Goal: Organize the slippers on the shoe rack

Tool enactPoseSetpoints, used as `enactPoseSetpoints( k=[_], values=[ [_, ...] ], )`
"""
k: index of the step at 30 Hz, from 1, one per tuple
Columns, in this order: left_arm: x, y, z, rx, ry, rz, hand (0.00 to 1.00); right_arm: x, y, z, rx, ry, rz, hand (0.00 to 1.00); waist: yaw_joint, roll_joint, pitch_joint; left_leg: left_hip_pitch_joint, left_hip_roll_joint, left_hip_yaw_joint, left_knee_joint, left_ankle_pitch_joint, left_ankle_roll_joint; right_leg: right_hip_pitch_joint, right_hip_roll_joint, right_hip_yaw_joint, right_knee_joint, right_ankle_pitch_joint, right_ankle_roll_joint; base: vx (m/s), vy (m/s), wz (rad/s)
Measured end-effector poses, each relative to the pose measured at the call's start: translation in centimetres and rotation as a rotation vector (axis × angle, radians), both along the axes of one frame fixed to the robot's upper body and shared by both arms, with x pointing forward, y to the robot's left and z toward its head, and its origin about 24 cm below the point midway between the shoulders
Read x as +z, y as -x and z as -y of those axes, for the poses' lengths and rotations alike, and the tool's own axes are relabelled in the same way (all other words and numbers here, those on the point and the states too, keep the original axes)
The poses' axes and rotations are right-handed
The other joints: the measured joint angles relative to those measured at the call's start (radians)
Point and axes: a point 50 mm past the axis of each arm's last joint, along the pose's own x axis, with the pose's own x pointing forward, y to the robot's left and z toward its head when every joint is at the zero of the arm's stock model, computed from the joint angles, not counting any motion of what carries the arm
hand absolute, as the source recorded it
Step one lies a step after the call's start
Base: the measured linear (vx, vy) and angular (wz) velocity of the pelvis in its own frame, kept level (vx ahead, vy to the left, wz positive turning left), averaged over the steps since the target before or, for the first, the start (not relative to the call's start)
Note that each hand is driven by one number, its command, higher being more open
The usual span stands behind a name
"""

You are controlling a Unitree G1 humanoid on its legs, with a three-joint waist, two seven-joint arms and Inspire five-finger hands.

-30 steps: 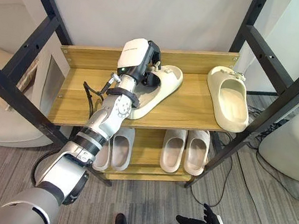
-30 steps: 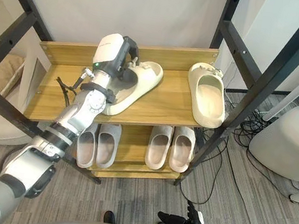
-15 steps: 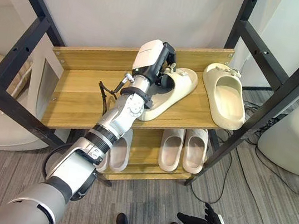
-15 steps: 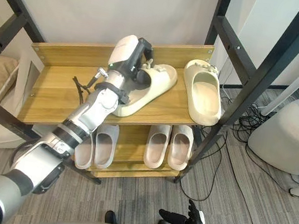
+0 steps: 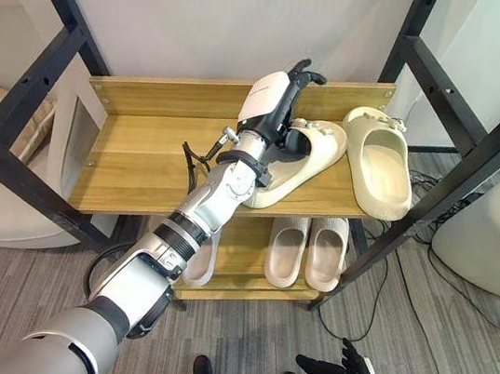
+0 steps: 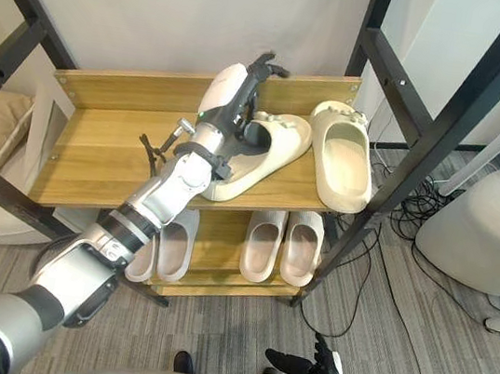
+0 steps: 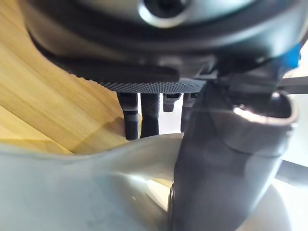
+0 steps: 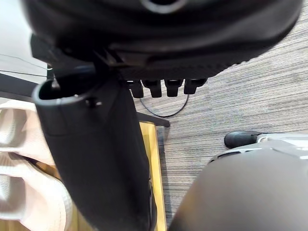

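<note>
The left arm reaches up from the lower left, nearly straight, to the top shelf of the two-tier wooden shoe rack (image 5: 137, 156). The left hand (image 5: 285, 95) is tilted upward at the toe end of a cream foam slipper (image 5: 317, 150). Its dark fingers (image 5: 307, 71) are loosely extended and open, above the rack's back board, not curled round anything. In the left wrist view the fingertips (image 7: 150, 114) hang close over the slipper's pale rim; I cannot tell whether they touch it. That slipper lies askew on the top shelf, its toe just beside a second cream foam slipper (image 5: 382, 164). The right hand (image 5: 342, 372) hangs low near the floor, fingers spread.
</note>
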Motion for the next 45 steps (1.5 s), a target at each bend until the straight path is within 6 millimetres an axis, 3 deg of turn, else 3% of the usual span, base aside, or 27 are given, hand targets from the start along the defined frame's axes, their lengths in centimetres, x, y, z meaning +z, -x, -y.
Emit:
enactPoseSetpoints(
  k=[15, 26, 32, 38, 45],
  values=[
    [0.7, 0.8, -0.1, -0.036, 0.01, 0.038, 1.0, 0.0, -0.1, -0.1, 0.016, -0.002, 0.001, 1.0, 0.005, -0.002, 0.018, 0.0, 0.002, -0.011, 0.0, 0.0, 0.0, 0.006, 0.004, -0.013, 0.002, -0.006, -0.004, 0.0, 0.0, 0.01],
    [1.0, 2.7, -0.4, -0.075, 0.06, 0.093, 1.0, 0.0, 0.0, -0.1, 0.027, 0.0, -0.008, 1.0, 0.01, -0.001, 0.02, 0.001, 0.005, -0.021, 0.001, 0.003, -0.004, 0.003, 0.005, -0.021, 0.022, -0.02, -0.008, -0.01, 0.0, 0.02],
    [2.9, 4.3, -0.1, -0.132, 0.123, 0.179, 1.0, -0.2, 0.5, 0.1, 0.026, 0.006, -0.029, 1.0, 0.033, 0.006, 0.016, -0.001, 0.008, -0.035, 0.005, 0.012, -0.006, -0.007, 0.006, -0.026, 0.053, -0.034, -0.009, -0.03, -0.002, 0.04],
    [3.1, 5.6, -0.5, -0.156, 0.188, 0.199, 1.0, -0.3, 0.8, 0.4, 0.024, 0.013, -0.045, 1.0, 0.04, 0.017, 0.01, -0.002, 0.01, -0.042, 0.001, 0.02, -0.002, -0.016, 0.006, -0.03, 0.074, -0.041, -0.009, -0.05, 0.003, 0.03],
    [3.2, 5.7, -0.8, -0.159, 0.224, 0.198, 1.0, -0.4, 1.1, 0.6, 0.023, 0.018, -0.059, 1.0, 0.053, 0.024, 0.003, -0.015, 0.01, -0.051, 0.001, 0.029, 0.0, -0.029, 0.006, -0.036, 0.082, -0.039, -0.007, -0.04, 0.008, 0.04]
  ],
)
